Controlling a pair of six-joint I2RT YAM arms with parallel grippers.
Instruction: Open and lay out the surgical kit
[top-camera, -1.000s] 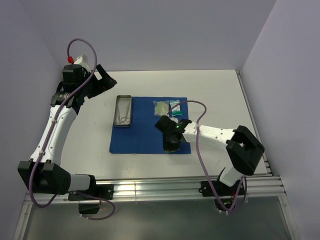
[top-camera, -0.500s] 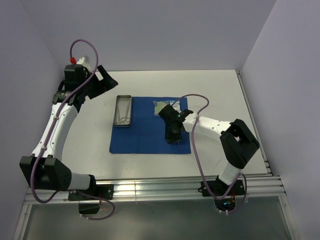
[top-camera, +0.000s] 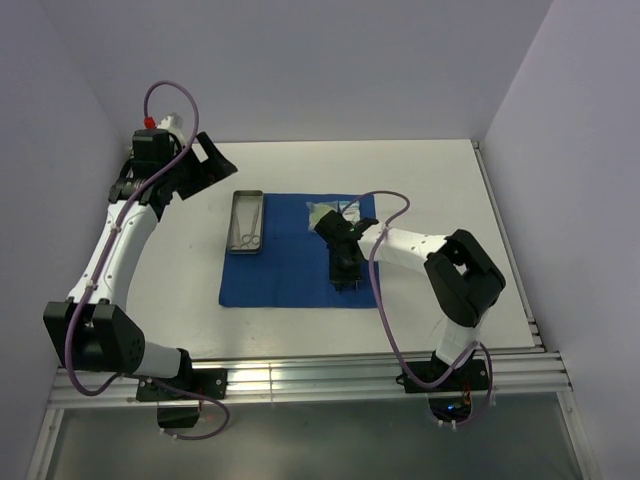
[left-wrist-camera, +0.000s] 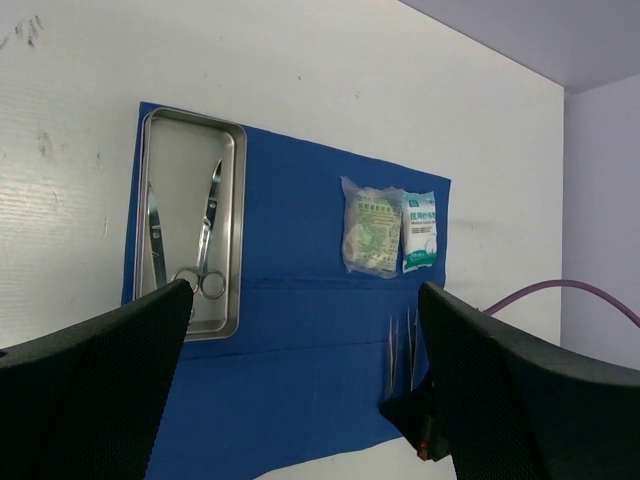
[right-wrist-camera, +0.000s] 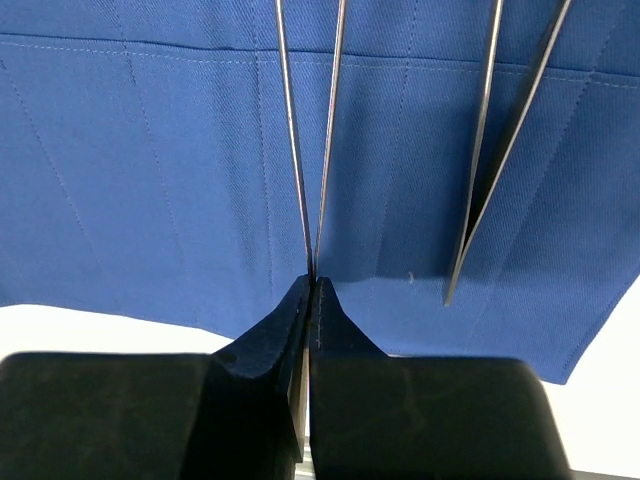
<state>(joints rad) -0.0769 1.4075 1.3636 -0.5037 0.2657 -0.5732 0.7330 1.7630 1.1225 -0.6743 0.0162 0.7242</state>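
Observation:
The surgical kit lies opened out: a royal-blue cloth (top-camera: 280, 272) spread flat. A steel tray (top-camera: 246, 222) sits on its left edge, and in the left wrist view the tray (left-wrist-camera: 185, 160) holds two scissors (left-wrist-camera: 206, 240). Two packets (left-wrist-camera: 371, 228) (left-wrist-camera: 420, 232) lie side by side at the far right of the cloth. Two tweezers (right-wrist-camera: 310, 150) (right-wrist-camera: 497, 150) lie parallel near its right edge. My right gripper (right-wrist-camera: 312, 284) is shut on the joined end of the left tweezers, low over the cloth's near right (top-camera: 347, 280). My left gripper (left-wrist-camera: 305, 290) hangs open, high above the table's far left (top-camera: 212, 163).
White table (top-camera: 440, 190) surrounds the cloth, with walls at the back and on both sides. The right arm's purple cable (top-camera: 385, 205) loops over the cloth's right edge. An aluminium rail (top-camera: 300, 375) runs along the near edge.
The right arm's elbow has swung in toward the cloth and its gripper has shifted slightly farther along the right side of the cloth. The left arm has barely moved.

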